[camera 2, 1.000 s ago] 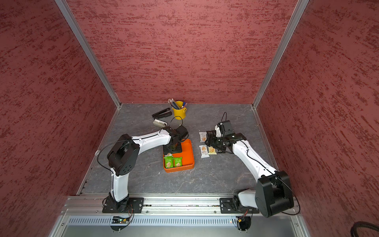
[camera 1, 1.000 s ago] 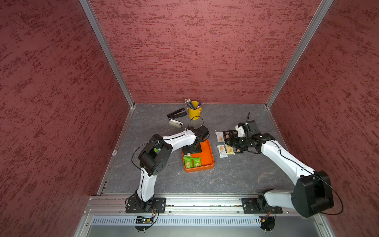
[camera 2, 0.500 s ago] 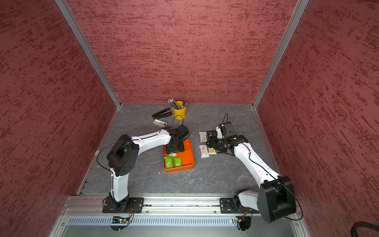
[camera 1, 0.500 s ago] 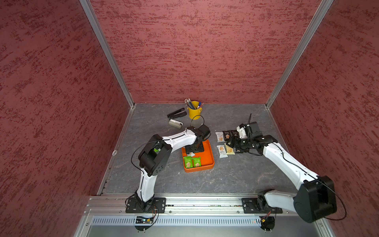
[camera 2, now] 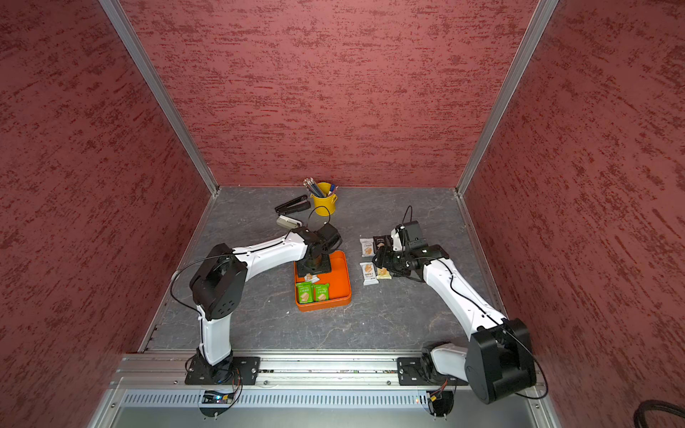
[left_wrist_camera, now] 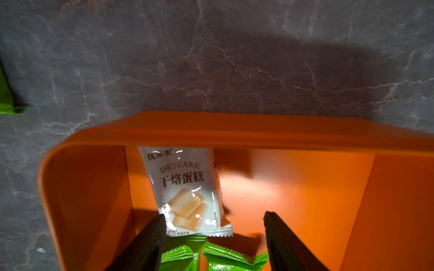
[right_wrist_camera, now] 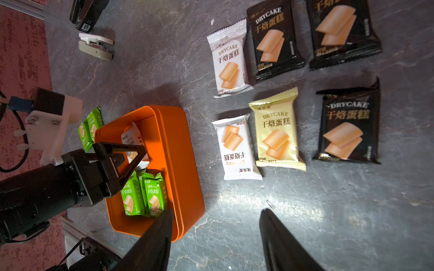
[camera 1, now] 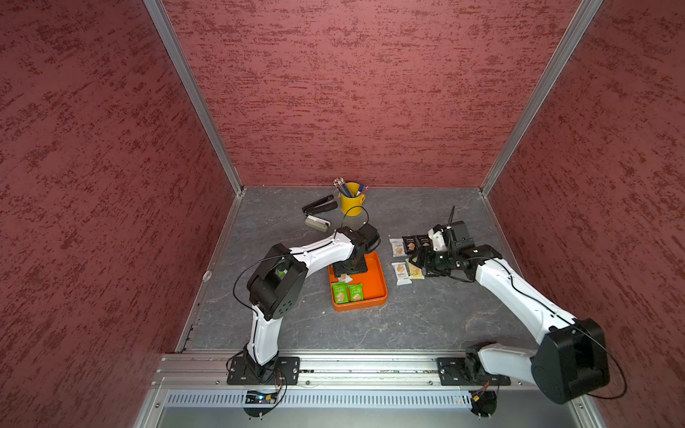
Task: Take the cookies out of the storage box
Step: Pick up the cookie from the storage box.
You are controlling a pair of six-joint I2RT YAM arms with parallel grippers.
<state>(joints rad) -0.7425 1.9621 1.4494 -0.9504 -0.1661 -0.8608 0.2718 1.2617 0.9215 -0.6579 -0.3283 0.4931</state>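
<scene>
**Top views.** The storage box [camera 1: 375, 276] sits mid-desk [camera 1: 407, 322]. The left claw [camera 1: 347, 273] is down in its far half, and two green packets [camera 1: 348, 292] lie in the near half. Six cookies [camera 1: 401, 273] are laid in two rows just beside the box, under the right claw [camera 1: 422, 259]. This is probably the drop-off zone.

**Left wrist.** The jaws are partly apart and grip nothing. A white packet [left_wrist_camera: 187, 187] lies flat by the box wall with one fingertip at its edge; contact is unclear. It is likely the next pick. Print reads "DRYCAKE", 干烙蛋糕, 优乐麦.

**Right wrist.** The right claw is spread and empty, over bare desk beside the box. The black, white and pale yellow packs carry the same DRYCAKE print. Stray green packets [right_wrist_camera: 90, 126] lie outside the box. The black stapler [right_wrist_camera: 87, 14] has a tag, possibly "50".
</scene>
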